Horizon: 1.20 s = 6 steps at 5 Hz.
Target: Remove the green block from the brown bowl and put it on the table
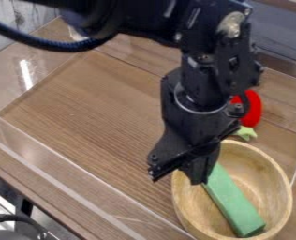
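- While the dark arm leans in from above, the brown bowl [182, 208] sits at the near right, wide and round, its pale interior facing up.
- Green block [237, 204]: inside the bowl, lying lengthwise from near the gripper tip towards the near right part of the bowl. Flat, plain green; its far end is partly hidden by the gripper.
- Near left corner: a black curved part [9, 228], cut off by the view.
- Black gripper [199, 176]: pointed downward over the bowl's far left side, its tip just beside the block's far end. Pincer shut, with nothing gripped; the block lies loose below. Whether the tip touches the block, cannot tell.
- Table [81, 117]: dark brown wood grain, running out to the left of bowl and arm. A clear low wall [66, 172] runs along the near left side.
- Red toy [251, 108], strawberry-like: on the table beyond the bowl, to the right of the gripper and partly covered by it. Its pale green leaves [244, 132] point towards the bowl.
- Far side: a thick black cable loops across the upper left; a pale panel [283, 33] stands at the upper right, behind the table.
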{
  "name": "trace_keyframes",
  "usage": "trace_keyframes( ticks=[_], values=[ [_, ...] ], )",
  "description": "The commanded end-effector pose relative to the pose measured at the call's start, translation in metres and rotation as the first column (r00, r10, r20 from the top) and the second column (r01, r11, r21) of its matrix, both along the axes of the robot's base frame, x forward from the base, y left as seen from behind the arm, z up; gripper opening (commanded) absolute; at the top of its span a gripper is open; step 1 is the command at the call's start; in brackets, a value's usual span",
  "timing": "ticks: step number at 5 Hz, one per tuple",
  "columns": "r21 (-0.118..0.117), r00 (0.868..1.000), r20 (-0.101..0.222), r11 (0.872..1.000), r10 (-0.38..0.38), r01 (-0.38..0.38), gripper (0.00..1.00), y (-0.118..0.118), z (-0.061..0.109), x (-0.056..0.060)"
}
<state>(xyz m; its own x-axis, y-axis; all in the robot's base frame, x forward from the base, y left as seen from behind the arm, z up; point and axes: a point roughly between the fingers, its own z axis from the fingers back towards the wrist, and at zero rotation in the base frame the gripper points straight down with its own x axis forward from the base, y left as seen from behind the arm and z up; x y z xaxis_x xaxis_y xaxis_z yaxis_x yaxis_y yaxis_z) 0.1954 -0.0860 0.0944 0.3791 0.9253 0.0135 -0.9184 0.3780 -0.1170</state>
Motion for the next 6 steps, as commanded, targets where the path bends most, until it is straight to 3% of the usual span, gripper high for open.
trace_keyframes(
  ticks=[1, 3, 4, 6],
  values=[
    [-0.016, 0.999, 0.036, 1.0, 0.005, -0.005, 0.0, 0.003, 0.018, -0.001],
    [-0.022, 0.999, 0.017, 0.999, -0.048, 0.048, 0.0, 0.019, 0.023, 0.02],
    [-0.022, 0.999, 0.013, 0.999, -0.046, 0.046, 0.0, 0.031, 0.017, 0.018],
    [-0.024, 1.0, 0.001, 1.0, -0.009, 0.009, 0.0, 0.03, 0.007, 0.019]
  ],
)
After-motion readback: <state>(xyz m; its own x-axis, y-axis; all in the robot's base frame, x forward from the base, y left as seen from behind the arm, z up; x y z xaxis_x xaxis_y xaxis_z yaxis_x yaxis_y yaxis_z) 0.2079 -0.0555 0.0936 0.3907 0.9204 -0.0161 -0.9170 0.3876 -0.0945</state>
